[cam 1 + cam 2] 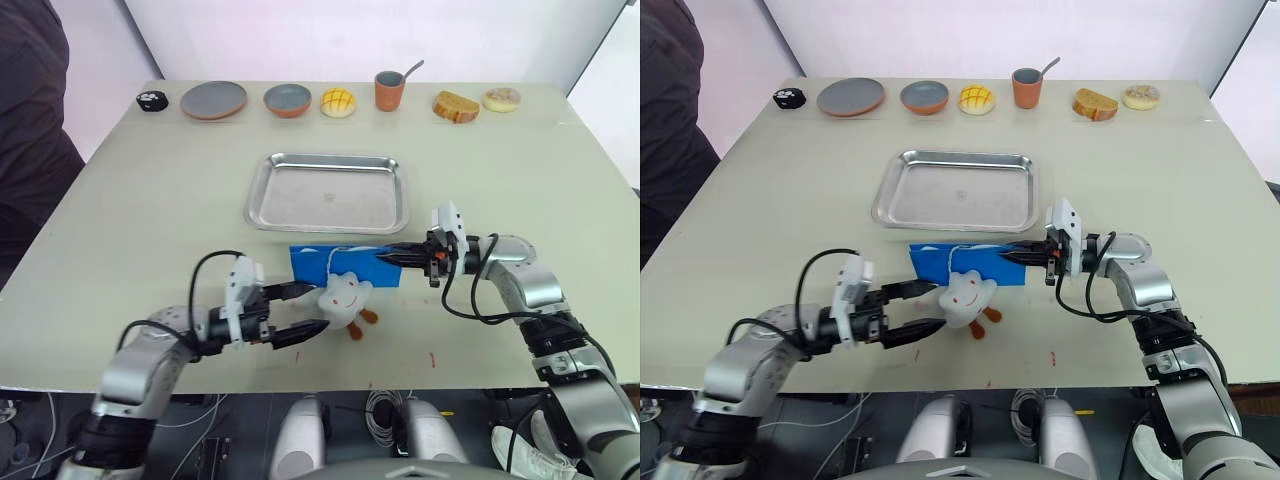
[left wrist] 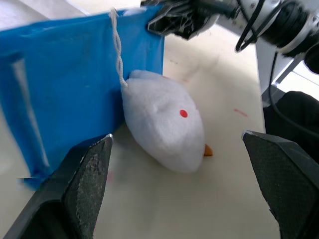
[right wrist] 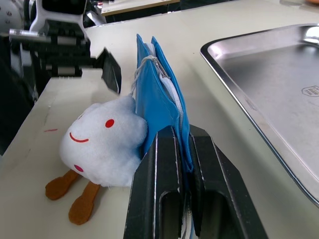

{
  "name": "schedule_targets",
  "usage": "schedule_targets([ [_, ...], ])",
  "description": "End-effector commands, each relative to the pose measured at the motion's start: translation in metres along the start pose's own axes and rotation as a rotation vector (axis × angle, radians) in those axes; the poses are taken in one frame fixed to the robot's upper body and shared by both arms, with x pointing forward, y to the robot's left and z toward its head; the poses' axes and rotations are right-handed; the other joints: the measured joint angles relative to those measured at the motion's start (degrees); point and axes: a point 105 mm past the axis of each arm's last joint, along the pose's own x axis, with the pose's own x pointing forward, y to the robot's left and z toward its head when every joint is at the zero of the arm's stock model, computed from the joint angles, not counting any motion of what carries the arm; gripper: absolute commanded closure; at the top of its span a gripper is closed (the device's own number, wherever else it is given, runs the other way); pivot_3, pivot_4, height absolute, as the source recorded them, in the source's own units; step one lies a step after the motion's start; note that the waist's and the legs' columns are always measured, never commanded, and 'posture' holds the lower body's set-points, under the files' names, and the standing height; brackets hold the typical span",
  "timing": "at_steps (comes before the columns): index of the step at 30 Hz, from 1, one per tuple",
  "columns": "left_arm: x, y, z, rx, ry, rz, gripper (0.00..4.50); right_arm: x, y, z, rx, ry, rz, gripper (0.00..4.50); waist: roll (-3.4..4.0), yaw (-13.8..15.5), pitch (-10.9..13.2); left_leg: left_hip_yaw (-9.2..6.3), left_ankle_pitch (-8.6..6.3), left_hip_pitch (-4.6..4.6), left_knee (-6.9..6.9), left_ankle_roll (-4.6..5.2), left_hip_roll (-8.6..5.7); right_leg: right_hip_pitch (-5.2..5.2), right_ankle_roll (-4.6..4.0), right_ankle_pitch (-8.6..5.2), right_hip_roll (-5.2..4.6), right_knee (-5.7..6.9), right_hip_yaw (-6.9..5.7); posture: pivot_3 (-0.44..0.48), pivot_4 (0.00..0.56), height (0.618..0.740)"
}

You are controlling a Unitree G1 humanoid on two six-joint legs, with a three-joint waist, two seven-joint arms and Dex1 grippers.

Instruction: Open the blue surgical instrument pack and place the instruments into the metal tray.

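Observation:
The blue surgical instrument pack is held upright just in front of the metal tray, which holds nothing. My right gripper is shut on the pack's right edge. A white plush toy on a cord rests against the pack's front side. My left gripper stands open just left of the toy, its fingertips on either side of it without touching. The instruments are hidden from view.
Along the table's far edge stand a grey plate, a bowl, a yellow bun, a brown cup with a spoon, bread and a donut. A person's dark sleeve is at the far left.

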Motion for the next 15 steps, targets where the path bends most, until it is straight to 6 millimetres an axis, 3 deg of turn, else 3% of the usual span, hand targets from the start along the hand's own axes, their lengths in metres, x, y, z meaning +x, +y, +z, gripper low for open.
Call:
schedule_targets([
  [1,0.019,-0.001,0.001,0.036,-0.01,-0.01,0.89,0.001,0.002,0.009,-0.04,-0.013,0.004,4.5,0.01,0.0,0.0,0.0,0.0,0.0,0.0,0.0,0.0,0.0,0.0,0.0,0.0,-0.01,0.01,0.0,0.15,0.74],
  [2,0.022,-0.001,0.0,0.038,-0.011,-0.013,1.08,0.001,0.003,0.009,-0.04,-0.013,0.005,4.5,0.01,0.0,0.0,-0.01,0.0,-0.01,0.0,0.0,-0.01,0.0,0.0,0.0,0.01,-0.01,0.01,0.0,0.15,0.74],
  [3,0.026,-0.001,-0.002,0.046,-0.001,-0.021,1.78,0.001,0.003,0.01,-0.041,-0.014,0.006,4.5,0.01,0.0,0.0,-0.01,0.0,-0.01,0.0,0.0,-0.01,0.0,0.0,0.0,0.01,0.0,0.01,0.0,0.15,0.74],
  [6,0.032,-0.001,-0.008,0.099,0.038,-0.037,3.26,0.002,0.004,0.01,-0.04,-0.016,0.006,4.5,0.01,0.0,0.0,-0.02,0.0,0.0,0.0,0.0,-0.01,0.0,0.0,0.0,0.01,0.0,0.01,0.0,0.15,0.74],
  [9,0.034,0.001,-0.003,0.119,0.014,-0.038,4.44,0.001,0.005,0.009,-0.039,-0.018,0.003,4.5,0.01,0.0,0.0,-0.01,0.0,0.0,0.0,0.0,-0.01,0.0,0.0,0.0,0.01,-0.01,0.02,0.0,0.15,0.74],
  [15,0.013,-0.003,0.027,0.152,-0.091,-0.08,4.44,0.001,0.003,0.008,-0.041,-0.021,-0.009,4.5,0.01,0.0,0.0,-0.02,0.0,0.0,0.0,0.0,0.0,0.0,0.0,0.0,0.01,0.0,0.01,0.0,0.15,0.74],
])
